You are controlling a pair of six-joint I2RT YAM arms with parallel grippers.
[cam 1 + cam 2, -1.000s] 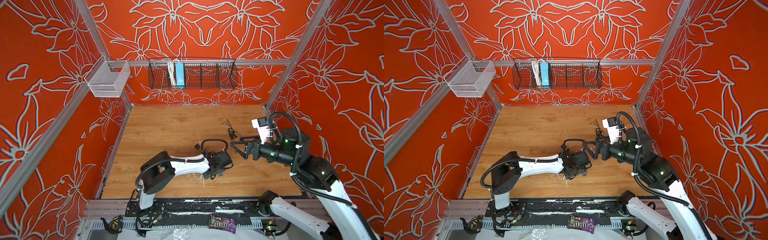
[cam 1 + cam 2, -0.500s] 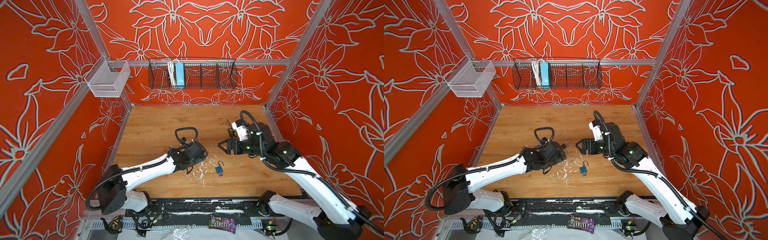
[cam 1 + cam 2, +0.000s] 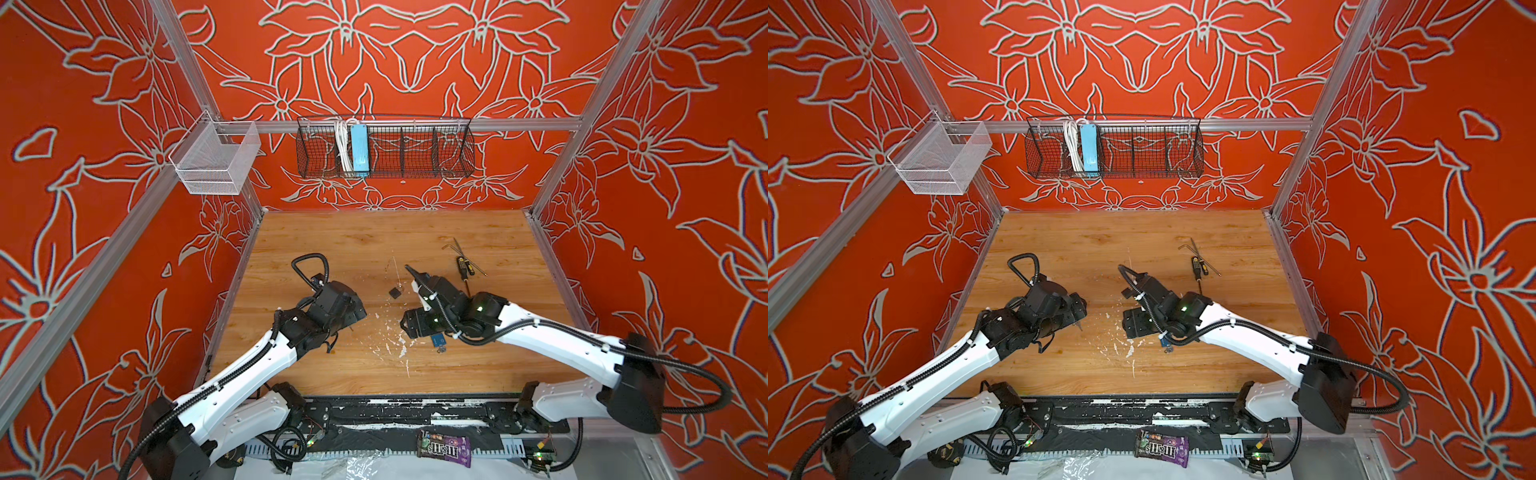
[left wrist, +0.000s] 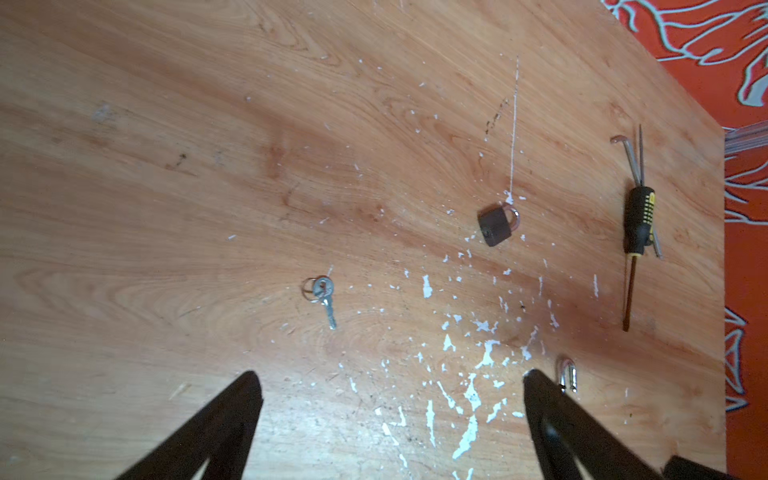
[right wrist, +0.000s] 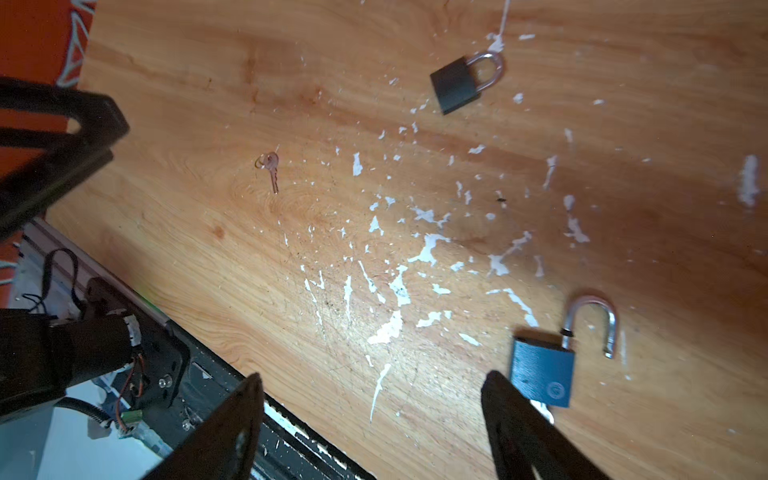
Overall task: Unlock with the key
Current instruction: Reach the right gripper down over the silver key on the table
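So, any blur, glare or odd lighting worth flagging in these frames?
Right wrist view: bright patch on the table, shadow band beyond, blue padlock sharp. Left wrist view: key sharp, no glare. Both top views: crisp, no glare.

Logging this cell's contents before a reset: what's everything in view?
blue padlock: 1, blue, shackle open, table, front right
dark padlock: 1, dark grey, shackle shut, mid-table
keys: 2, silver, one on ring, table, apart from both padlocks, one in blue padlock
screwdriver: 1, black-yellow, table's right side
hex key: 1, silver, crossing the screwdriver
wire basket: 1, black, back wall
power strip: 1, blue, in wire basket
cable: 1, white, in wire basket
mesh basket: 1, white, left wall
candy packet: 1, purple, before the table
left gripper: 1, black, open, empty
right gripper: 1, black, open, empty
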